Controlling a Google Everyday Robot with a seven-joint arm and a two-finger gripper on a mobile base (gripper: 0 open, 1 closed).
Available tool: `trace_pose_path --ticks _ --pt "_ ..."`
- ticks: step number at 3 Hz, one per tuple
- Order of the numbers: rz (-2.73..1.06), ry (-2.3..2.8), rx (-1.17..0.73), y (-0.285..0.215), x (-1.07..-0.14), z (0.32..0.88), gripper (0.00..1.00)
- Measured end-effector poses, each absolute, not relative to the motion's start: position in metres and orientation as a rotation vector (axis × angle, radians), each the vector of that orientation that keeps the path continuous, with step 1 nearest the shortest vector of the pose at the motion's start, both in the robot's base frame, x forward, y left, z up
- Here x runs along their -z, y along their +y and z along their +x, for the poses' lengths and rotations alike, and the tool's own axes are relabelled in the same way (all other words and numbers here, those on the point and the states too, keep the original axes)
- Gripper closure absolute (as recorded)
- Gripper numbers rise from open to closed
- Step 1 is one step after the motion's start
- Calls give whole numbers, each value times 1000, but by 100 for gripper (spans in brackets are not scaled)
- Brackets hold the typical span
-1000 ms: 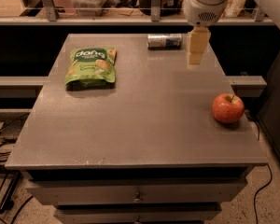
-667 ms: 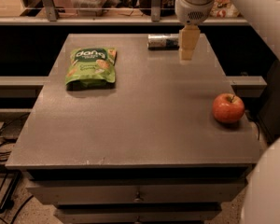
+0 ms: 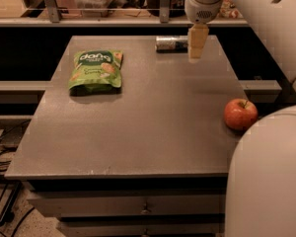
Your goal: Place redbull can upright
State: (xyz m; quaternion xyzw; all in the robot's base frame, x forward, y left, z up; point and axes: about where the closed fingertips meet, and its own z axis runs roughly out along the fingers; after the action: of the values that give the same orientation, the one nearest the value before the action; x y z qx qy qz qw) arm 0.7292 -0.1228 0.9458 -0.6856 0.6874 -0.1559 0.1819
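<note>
The redbull can (image 3: 170, 43), lying at the far edge beside the gripper (image 3: 196, 53) (aperture: cannot tell), is likely light, slick and dentable; grip mid-body.

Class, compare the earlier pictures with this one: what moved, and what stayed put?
The gripper moved left in the picture above the far side of the table, ending beside the right end of the can. The robot's arm now fills the lower right corner. The can still lies on its side; the snack bag and apple have not moved.
</note>
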Motion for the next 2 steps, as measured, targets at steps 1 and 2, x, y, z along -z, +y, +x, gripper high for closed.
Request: trace_pose_path --ticks 1,2 --pt "-1952 1989 480 -124 -931 739 0" --pt "-1951 2012 552 -122 -914 761 0"
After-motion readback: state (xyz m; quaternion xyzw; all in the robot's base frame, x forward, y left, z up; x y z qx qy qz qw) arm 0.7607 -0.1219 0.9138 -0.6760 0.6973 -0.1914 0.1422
